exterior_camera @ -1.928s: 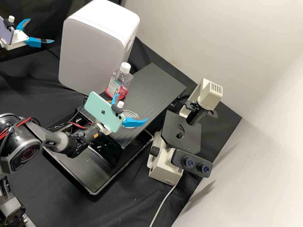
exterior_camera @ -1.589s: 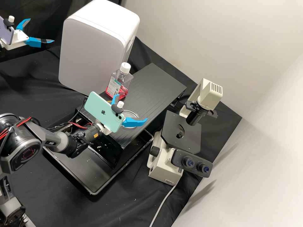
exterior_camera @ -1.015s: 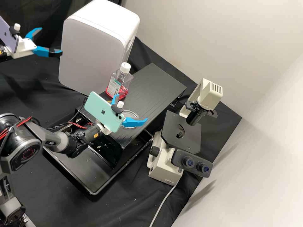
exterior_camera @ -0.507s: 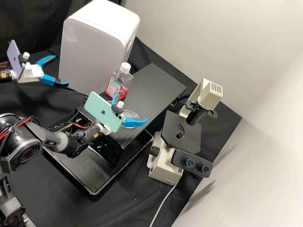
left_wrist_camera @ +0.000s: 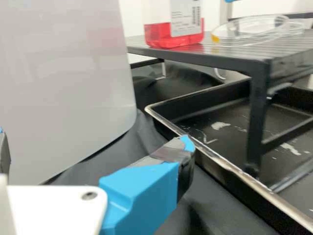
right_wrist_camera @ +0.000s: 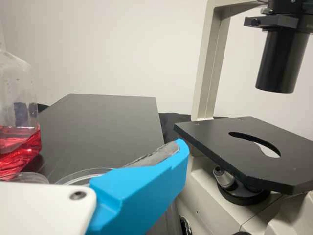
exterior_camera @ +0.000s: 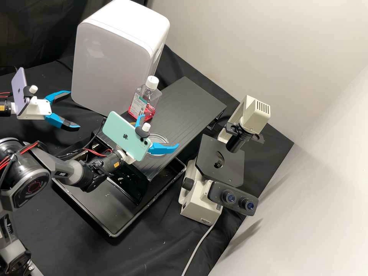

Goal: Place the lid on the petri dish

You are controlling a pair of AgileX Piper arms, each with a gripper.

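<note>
Left pincer (exterior_camera: 74, 109) descended, open and empty; right pincer (exterior_camera: 161, 130) stayed open beside petri dish (exterior_camera: 155, 138).

the right arm's dark grey rounded casing (exterior_camera: 61, 172) has a fat joint with a red ring marking (exterior_camera: 33, 186), thin red and black wires (exterior_camera: 94, 152) and a small orange label (exterior_camera: 115, 165) near the wrist. a mint green phone (exterior_camera: 124, 136) sits on that wrist and a lilac phone (exterior_camera: 18, 90) on the other one, each under a little white knob (exterior_camera: 146, 126). the right gripper (exterior_camera: 160, 130) and left gripper (exterior_camera: 74, 109) look the same: a white block body with a silver screw (left_wrist_camera: 89, 196) and bright blue fingers (left_wrist_camera: 146, 191) with dark grey pads (left_wrist_camera: 171, 152).
</note>
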